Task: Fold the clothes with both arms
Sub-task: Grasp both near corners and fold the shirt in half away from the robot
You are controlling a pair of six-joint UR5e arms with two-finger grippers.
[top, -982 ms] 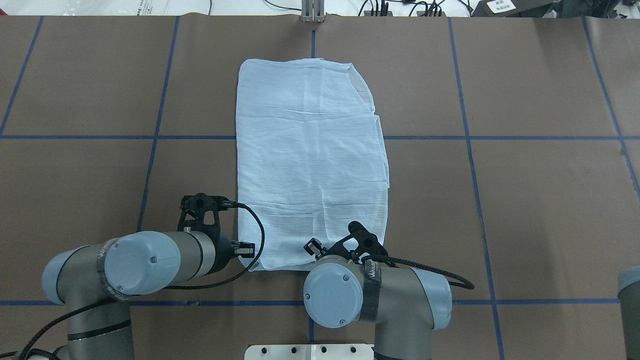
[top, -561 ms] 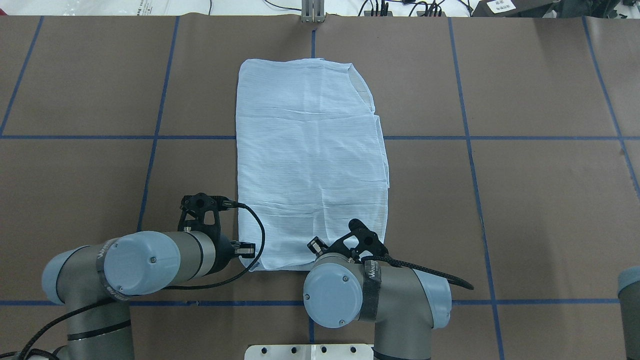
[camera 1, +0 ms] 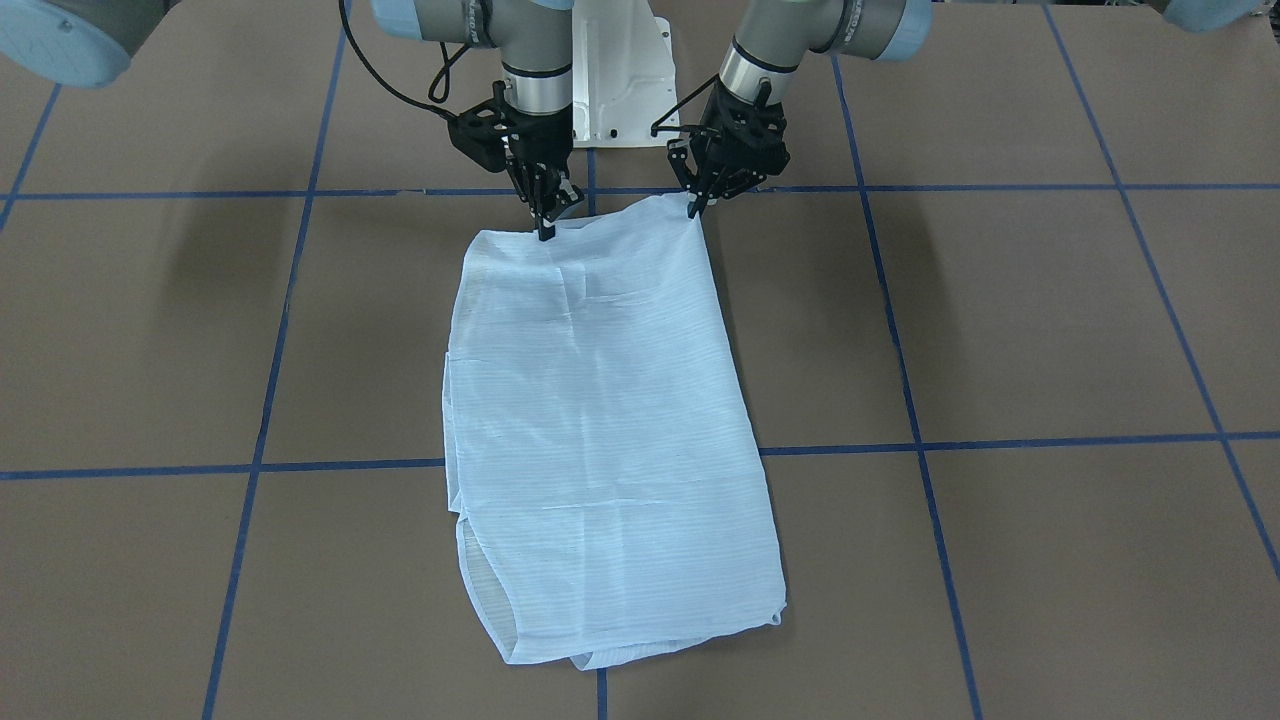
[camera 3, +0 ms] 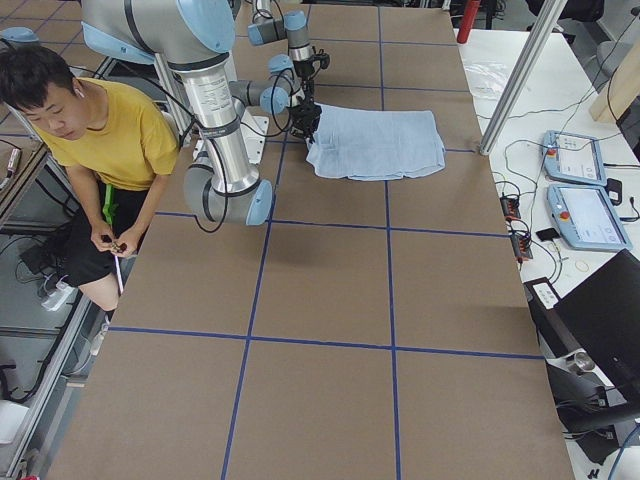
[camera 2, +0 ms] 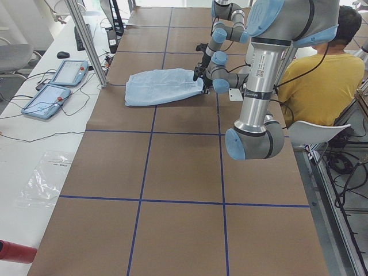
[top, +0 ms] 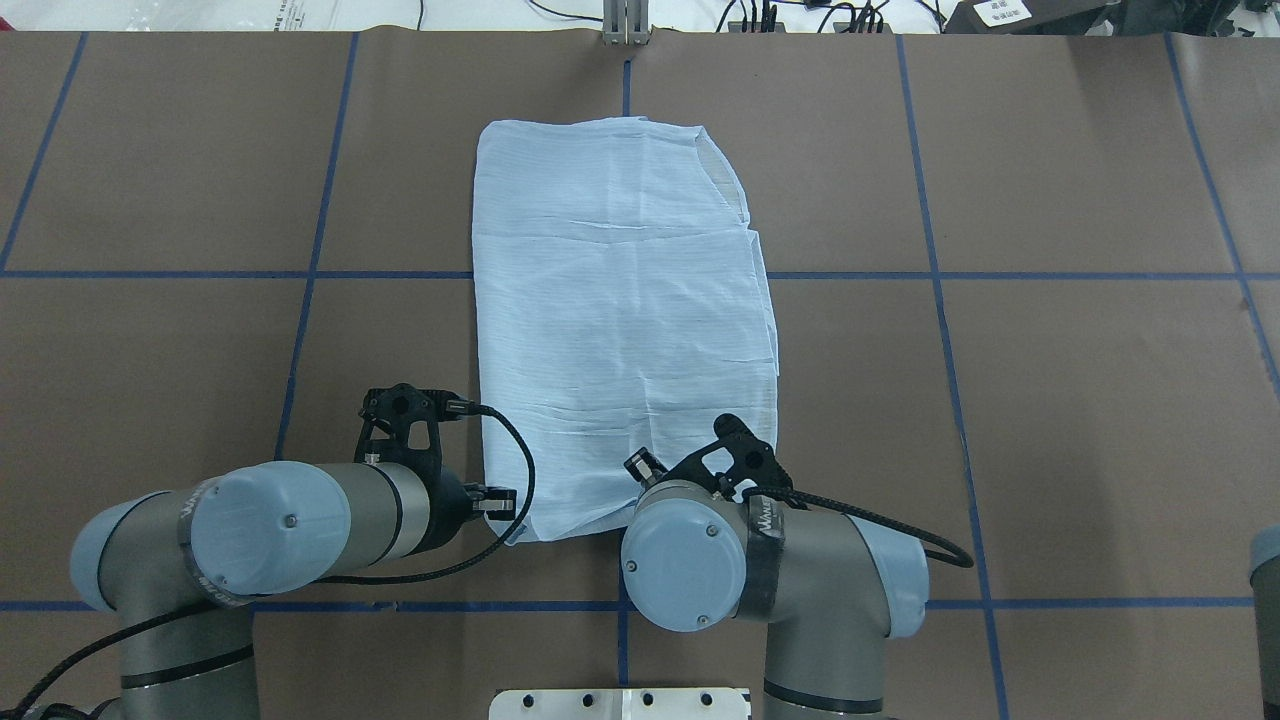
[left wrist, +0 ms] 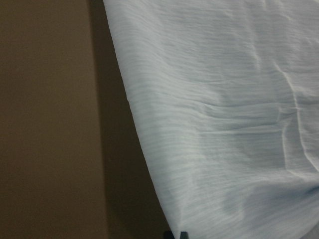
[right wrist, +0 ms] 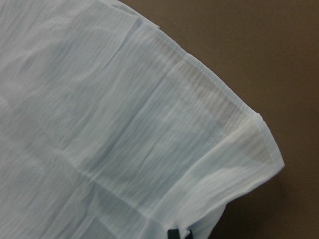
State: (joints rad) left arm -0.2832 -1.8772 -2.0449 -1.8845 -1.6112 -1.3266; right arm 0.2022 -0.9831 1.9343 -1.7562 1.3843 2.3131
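Shirt [top: 620, 300] first: we see it lying lengthwise down the middle of the desk [top: 1050, 400] as a long, narrow rectangle, its far end flat on the brown surface. The end nearest the robot has just changed. A second ago that hem lay spread wide and low; now it is drawn in and pulled slightly away from the robot, and in the front-facing view it hangs raised between two pinch points. The left gripper [camera 1: 695, 205] has its fingers closed on one near corner of the shirt. The right gripper [camera 1: 545, 225] is closed on the hem a little in from the other corner. Both wrist views show cloth running right up to the fingertips. The right arm [top: 800, 570] has shifted forward and outward, while the left has barely moved. We judge that the grasp is done and the lift has begun. The next move would pull this hem back toward the robot. The fabric is thin and may sag between the two grips.
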